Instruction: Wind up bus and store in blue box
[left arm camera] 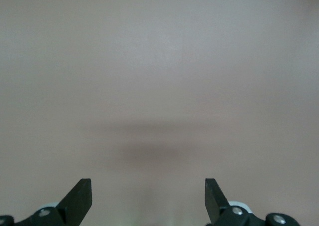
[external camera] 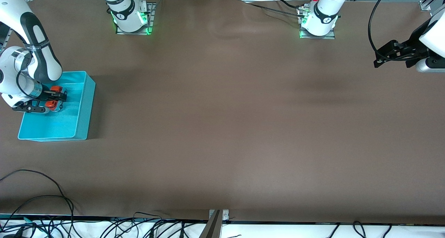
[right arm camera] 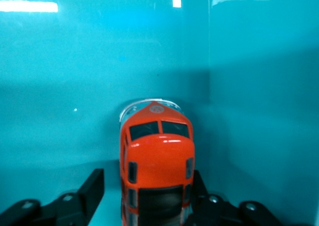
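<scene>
R tool (right arm camera: pixel 144 196) inside blue box (external camera: pixel 81 107), jaws parted round bus (right arm camera: pixel 155 161) — release step; next lift clear. L tool (left arm camera: pixel 148 198) open, waiting over table (external camera: pixel 222 126).

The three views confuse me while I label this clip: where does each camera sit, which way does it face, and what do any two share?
Front view: high across the table, facing both bases; right end effector in the turquoise rectangular plastic box, left end effector waits above the brown table.
Left wrist view: looks down at bare table past its open fingertips.
Right wrist view: inside the box; small orange toy bus between its fingers.
Shared: front and right wrist views show bus and box.
</scene>
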`<state>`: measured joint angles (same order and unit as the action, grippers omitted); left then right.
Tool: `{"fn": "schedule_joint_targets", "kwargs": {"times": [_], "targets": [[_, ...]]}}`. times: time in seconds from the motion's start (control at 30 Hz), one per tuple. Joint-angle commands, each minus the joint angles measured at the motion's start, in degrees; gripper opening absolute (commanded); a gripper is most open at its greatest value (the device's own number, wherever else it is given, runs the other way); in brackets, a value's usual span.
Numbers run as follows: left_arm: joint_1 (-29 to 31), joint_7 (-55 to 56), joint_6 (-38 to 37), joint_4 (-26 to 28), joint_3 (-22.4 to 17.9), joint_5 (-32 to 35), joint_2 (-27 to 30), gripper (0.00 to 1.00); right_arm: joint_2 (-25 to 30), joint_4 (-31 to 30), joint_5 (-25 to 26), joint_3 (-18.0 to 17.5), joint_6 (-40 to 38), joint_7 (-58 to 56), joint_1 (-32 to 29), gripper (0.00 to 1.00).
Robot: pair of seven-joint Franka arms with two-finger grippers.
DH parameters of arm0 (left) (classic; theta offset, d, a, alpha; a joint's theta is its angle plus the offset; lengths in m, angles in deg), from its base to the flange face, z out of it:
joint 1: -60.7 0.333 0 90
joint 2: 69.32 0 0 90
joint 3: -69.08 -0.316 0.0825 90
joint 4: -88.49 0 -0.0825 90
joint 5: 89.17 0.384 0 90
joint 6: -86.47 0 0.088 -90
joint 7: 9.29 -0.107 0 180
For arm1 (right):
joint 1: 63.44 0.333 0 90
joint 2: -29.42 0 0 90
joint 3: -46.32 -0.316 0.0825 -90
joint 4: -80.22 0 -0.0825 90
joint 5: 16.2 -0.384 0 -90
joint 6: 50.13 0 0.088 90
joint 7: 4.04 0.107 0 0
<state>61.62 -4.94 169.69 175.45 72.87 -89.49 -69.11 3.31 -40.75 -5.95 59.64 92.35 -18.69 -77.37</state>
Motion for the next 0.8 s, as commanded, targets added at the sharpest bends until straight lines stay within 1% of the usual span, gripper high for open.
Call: {"fn": "schedule_joint_targets", "kwargs": {"times": [0.0, 0.23, 0.5, 0.77], "targets": [[0.4, 0.1, 0.8, 1.3, 0.1, -1.1, 1.2, 1.00, 3.5, 0.9, 0.7, -1.5, -3.0, 2.4, -1.1, 1.00], [0.4, 0.2, 0.6, 1.3, 0.1, -1.1, 1.2, 1.00, 8.4, 1.0, 0.7, -1.5, -7.8, 3.3, 0.0, 1.00], [0.5, 0.1, 0.5, 1.3, 0.0, -1.2, 1.2, 1.00, 14.5, 0.9, 0.9, -1.7, -12.7, 7.5, 4.2, 1.00], [0.5, 0.2, 0.5, 1.3, 0.1, -1.2, 1.1, 1.00, 22.5, 1.0, 0.5, -5.6, -21.4, 11.4, 4.5, 1.00]]}}
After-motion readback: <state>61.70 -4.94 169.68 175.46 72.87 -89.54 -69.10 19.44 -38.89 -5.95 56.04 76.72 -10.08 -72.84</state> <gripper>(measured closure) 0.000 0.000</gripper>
